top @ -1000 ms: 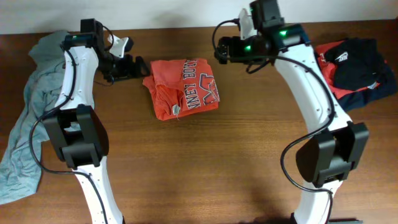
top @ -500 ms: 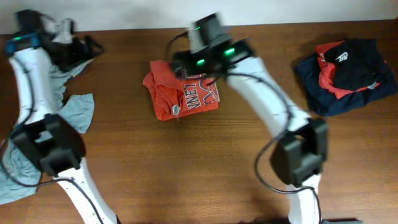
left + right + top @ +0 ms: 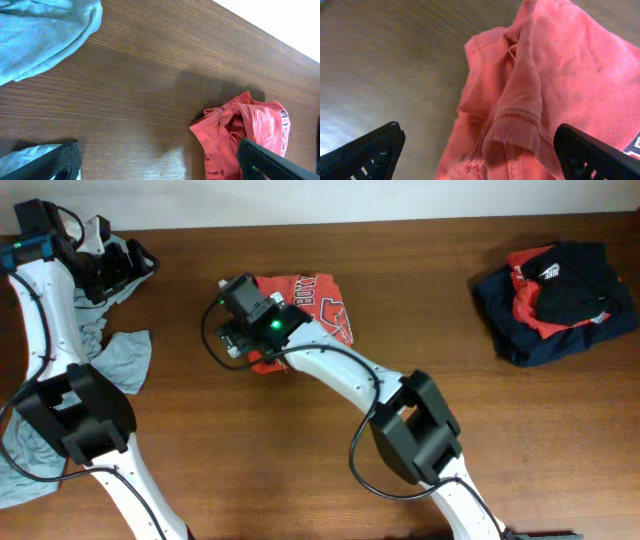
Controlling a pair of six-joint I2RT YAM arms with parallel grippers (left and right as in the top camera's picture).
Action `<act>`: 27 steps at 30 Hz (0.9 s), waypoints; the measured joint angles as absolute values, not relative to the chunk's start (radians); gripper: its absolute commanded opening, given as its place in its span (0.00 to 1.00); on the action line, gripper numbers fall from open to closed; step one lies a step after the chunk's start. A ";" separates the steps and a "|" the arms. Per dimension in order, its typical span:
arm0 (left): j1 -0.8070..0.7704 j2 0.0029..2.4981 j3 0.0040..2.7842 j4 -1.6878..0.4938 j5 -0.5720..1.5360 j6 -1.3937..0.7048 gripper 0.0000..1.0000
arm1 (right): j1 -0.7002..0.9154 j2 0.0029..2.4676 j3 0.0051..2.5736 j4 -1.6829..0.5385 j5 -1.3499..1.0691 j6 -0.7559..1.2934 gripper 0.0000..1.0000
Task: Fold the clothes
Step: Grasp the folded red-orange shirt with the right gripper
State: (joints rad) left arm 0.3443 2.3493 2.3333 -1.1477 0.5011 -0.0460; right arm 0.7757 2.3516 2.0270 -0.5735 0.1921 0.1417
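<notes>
Since the earlier frames, the right arm has swung from beyond the right side of the orange-red T-shirt across it to its left edge, and the left arm has pulled away from that edge to the far left corner of the table. The right gripper now hangs just over the shirt's bunched left edge with its fingers spread wide and nothing between them; the wrist view shows a ribbed hem and loose folds directly below the right gripper. The left gripper is also spread and empty, well to the left of the T-shirt and above the crumpled pale grey-blue shirt. The T-shirt lies partly folded at the table's rear centre, and the pile of navy, red and black clothes sits well to its right. Risk 1: closing on the bunched edge may catch only the top layer, so a lift would open the existing fold instead of carrying it. Risk 2: with the left gripper well away from the T-shirt, nothing pins the fabric, and a sideways pull may drag the whole garment. Risk 3: the right arm lies across the T-shirt, so its link may scuff the cloth.
</notes>
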 measured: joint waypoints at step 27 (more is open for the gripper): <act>0.344 2.349 2.333 -1.155 0.489 -0.026 0.99 | 0.774 2.474 2.047 -0.639 0.359 0.077 0.04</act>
